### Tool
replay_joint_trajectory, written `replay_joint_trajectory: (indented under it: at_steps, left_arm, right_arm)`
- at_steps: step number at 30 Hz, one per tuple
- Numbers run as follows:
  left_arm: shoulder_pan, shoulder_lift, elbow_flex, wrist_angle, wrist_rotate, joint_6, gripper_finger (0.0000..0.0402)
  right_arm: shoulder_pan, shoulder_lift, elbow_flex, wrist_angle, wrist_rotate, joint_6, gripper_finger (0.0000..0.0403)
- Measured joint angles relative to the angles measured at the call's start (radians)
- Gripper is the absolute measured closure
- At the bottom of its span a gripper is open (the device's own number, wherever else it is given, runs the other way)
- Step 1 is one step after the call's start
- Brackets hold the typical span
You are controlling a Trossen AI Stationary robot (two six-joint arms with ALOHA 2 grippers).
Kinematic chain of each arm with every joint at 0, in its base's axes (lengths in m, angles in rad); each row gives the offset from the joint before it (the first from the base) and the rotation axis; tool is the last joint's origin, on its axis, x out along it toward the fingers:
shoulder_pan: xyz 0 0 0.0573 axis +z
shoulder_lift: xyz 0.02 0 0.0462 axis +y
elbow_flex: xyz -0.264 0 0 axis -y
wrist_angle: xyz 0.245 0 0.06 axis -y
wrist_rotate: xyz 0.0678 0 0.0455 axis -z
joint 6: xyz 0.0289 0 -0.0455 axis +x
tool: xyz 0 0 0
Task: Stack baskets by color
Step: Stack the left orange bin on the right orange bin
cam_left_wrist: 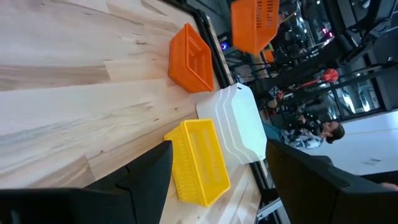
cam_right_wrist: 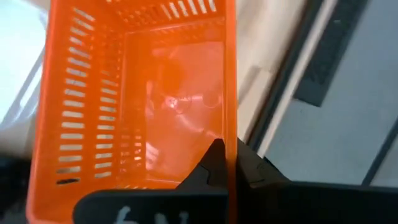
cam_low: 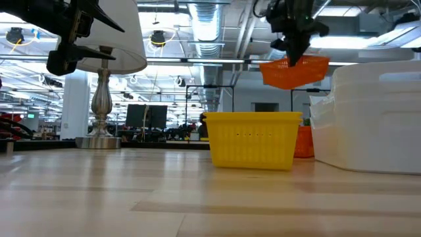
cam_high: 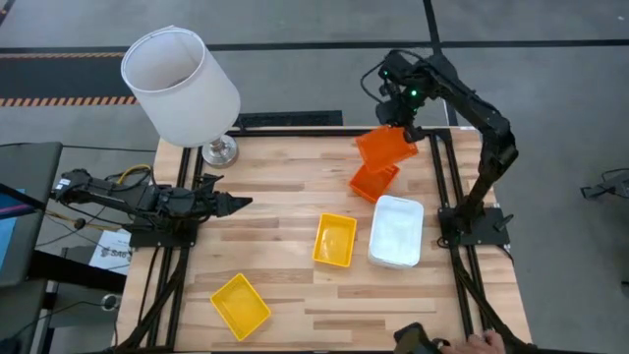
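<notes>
My right gripper (cam_high: 401,123) hangs above the table's far right corner, shut on an orange basket (cam_high: 386,146) that is lifted clear. A second orange basket (cam_high: 373,181) lies on the table just below it. White baskets (cam_high: 396,232) stand nested near the right edge. One yellow basket (cam_high: 334,239) stands left of them, and another (cam_high: 240,305) lies at the near left. My left gripper (cam_high: 239,204) waits open over the table's left side, pointing right, with nothing between its fingers. My right gripper pinches one wall of the orange basket at its rim (cam_right_wrist: 229,134), one finger inside the basket and one outside. The fingers come from above, pointing down. The basket hangs below them (cam_low: 294,71), tilted and clear of the table.
A large white lampshade on a metal lamp foot (cam_high: 182,84) stands at the far left corner. Black frame rails (cam_high: 447,167) run along the table's right side. A person's hand (cam_high: 482,342) shows at the near right edge. Bare wood lies in the table's middle (cam_high: 285,187).
</notes>
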Motion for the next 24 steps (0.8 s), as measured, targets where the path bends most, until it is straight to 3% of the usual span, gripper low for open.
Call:
replay_joint_trajectory:
  at_steps: [5, 15, 24]
  left_arm:
    - [0.000, 0.000, 0.000, 0.001, -0.008, 0.011, 0.0155]
    - [0.000, 0.000, 0.000, 0.000, -0.009, 0.017, 0.0155]
    - [0.000, 0.000, 0.000, 0.000, -0.009, 0.018, 0.0155]
  right_arm:
    - [0.034, 0.000, -0.088, -0.002, 0.032, -0.109, 0.0385]
    - [0.080, 0.002, -0.210, 0.045, 0.058, -0.149, 0.0387]
    - [0.105, 0.059, -0.218, 0.096, 0.055, -0.196, 0.0394]
